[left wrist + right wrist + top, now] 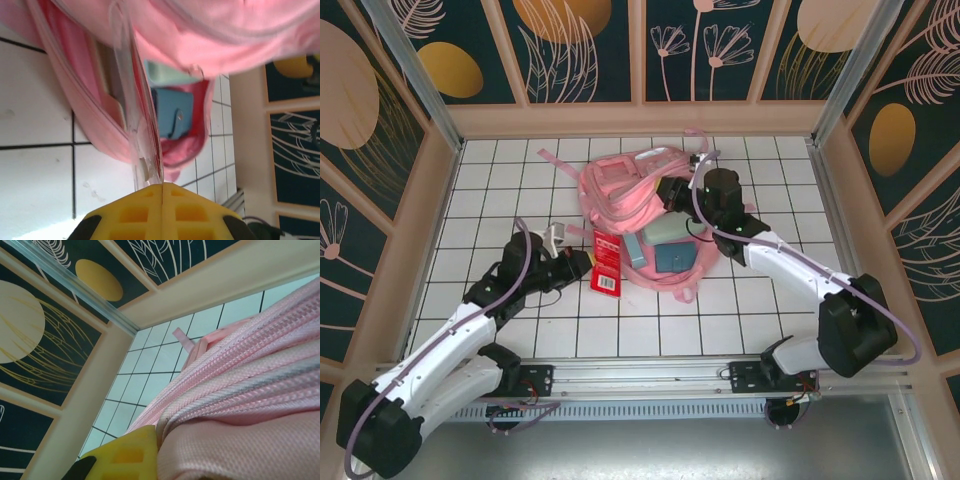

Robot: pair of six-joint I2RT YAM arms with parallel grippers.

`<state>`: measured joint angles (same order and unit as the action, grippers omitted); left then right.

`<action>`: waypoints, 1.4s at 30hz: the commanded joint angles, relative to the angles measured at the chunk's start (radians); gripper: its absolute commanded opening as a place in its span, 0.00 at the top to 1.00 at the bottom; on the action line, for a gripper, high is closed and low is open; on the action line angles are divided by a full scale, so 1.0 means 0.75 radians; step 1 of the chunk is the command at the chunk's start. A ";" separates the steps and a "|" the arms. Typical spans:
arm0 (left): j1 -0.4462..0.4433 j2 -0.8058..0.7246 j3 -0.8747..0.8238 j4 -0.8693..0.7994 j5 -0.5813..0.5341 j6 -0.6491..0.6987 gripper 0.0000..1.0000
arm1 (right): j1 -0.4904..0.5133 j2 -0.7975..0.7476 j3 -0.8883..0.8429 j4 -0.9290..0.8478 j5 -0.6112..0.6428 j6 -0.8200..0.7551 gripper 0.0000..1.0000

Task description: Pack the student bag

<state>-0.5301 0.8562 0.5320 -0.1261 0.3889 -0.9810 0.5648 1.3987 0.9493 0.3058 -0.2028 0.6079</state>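
Your student bag (620, 190) lies in the middle of the tiled table (520, 180), nearer the far edge, with its open mouth facing the near edge. Pink straps trail off toward the far side.

Your left gripper (582, 266) is at the mouth's left lip. In the left wrist view the yellow fingers (135, 212) are pressed together with no gap, pinching the edge of a red packet (606, 262) in clear plastic (146, 130). The packet is half over the bag's lip, its lower end held above the tiles. It has white printing on the red face, but the lettering is too small from above to read.

Inside the mouth you have a blue case (672, 260) with a small metal clip showing on it (172, 112). A pale green item (665, 232) sits just behind it, and a flat blue piece (634, 245) stands to its left. None of them shows a label you could read.

Your right gripper (672, 190) is on the bag's upper right side. Its wrist camera shows one yellow finger (127, 452) tight against ribbed pink webbing with a pale grey stripe. The jaws are closed, and it looks as though they have a fold of the bag's fabric, though the second finger is hidden behind the cloth.
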 commanded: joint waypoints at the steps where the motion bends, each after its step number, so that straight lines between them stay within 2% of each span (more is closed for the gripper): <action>1: -0.085 0.023 0.002 0.084 -0.014 -0.053 1.00 | 0.008 0.058 0.117 0.074 0.066 -0.029 1.00; 5: -0.191 0.052 0.005 0.126 -0.051 -0.087 1.00 | 0.008 0.101 0.153 0.066 0.064 -0.028 1.00; 13: -0.350 0.192 0.014 0.368 -0.097 -0.160 1.00 | 0.014 0.104 0.159 0.065 0.056 -0.021 1.00; 20: -0.353 0.441 0.117 0.599 -0.196 -0.172 1.00 | 0.025 0.060 0.117 0.059 0.047 -0.023 1.00; 24: -0.353 0.584 0.175 0.802 -0.232 -0.198 1.00 | 0.029 0.023 0.086 0.048 0.045 -0.029 1.00; 31: -0.352 0.845 0.338 0.871 -0.401 -0.205 1.00 | 0.032 -0.050 0.042 0.021 0.043 -0.039 1.00; 35: -0.346 0.975 0.397 0.881 -0.544 -0.303 1.00 | 0.039 -0.097 0.016 0.008 0.045 -0.041 1.00; 37: -0.341 1.025 0.394 0.973 -0.589 -0.350 1.00 | 0.043 -0.115 0.003 0.002 0.045 -0.044 1.00; 42: -0.326 1.116 0.447 1.047 -0.744 -0.379 1.00 | 0.053 -0.152 -0.028 -0.013 0.047 -0.044 1.00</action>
<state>-0.7986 1.6619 0.8196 0.5610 -0.0433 -1.2175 0.5869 1.3643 0.9257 0.2241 -0.1535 0.6075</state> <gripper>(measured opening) 0.062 0.093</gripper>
